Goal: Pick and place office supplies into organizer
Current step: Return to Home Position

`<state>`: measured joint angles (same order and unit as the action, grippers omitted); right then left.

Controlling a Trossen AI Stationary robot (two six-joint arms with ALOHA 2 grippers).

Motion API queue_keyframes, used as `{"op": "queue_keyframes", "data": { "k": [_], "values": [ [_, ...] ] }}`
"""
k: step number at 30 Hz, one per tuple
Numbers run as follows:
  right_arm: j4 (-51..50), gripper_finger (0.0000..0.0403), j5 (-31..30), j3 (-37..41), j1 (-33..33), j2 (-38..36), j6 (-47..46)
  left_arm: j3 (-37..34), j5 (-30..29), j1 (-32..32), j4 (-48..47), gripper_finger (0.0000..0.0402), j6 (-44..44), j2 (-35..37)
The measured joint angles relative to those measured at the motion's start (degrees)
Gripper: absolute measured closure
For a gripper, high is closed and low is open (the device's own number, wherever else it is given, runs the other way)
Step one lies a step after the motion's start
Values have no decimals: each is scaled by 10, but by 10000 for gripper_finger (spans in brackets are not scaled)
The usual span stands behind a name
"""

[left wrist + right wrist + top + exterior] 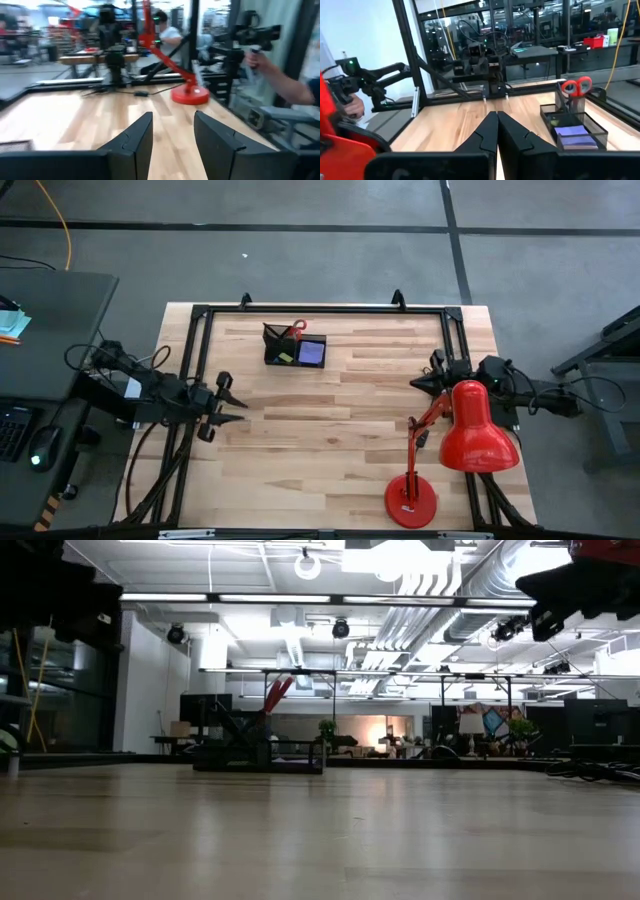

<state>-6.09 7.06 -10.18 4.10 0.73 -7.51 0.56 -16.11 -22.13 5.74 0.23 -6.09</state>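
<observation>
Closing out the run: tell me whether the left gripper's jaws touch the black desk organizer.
Apart. The high view shows bare table between the jaws of the left gripper and the black desk organizer.

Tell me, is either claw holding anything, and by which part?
Nothing is held. The left gripper is open and empty; the right gripper is shut on nothing.

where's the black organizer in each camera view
High view: organizer near the far edge of the table, left of centre.
Low view: left of centre, far across the table.
Left wrist view: cannot tell; a mesh scrap at the picture's edge might be it.
Right wrist view: in it, close up, red scissors standing inside.
Shared landmark: the red lamp, in the high and both wrist views.
</observation>
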Motion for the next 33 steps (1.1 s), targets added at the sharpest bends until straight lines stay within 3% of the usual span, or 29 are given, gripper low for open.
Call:
{"op": "queue_keyframes", "data": {
  "k": [4, 10, 14, 17, 33],
  "values": [
    [8, 402, -10, 19, 1, -6, 7, 4, -34, 0, -27, 273, 13, 60],
    [9, 402, -4, 51, 9, -6, 25, 21, -88, 0, -80, 273, 10, 53],
    [52, 402, -16, 87, 9, 1, 30, 21, -90, 0, -81, 273, 8, 51],
    [80, 402, 8, 96, 9, 3, 50, 21, -96, 0, -82, 273, 10, 51],
    [74, 402, -36, 96, 9, 10, 47, 21, -103, 0, -81, 273, 9, 51]
  ]
}}
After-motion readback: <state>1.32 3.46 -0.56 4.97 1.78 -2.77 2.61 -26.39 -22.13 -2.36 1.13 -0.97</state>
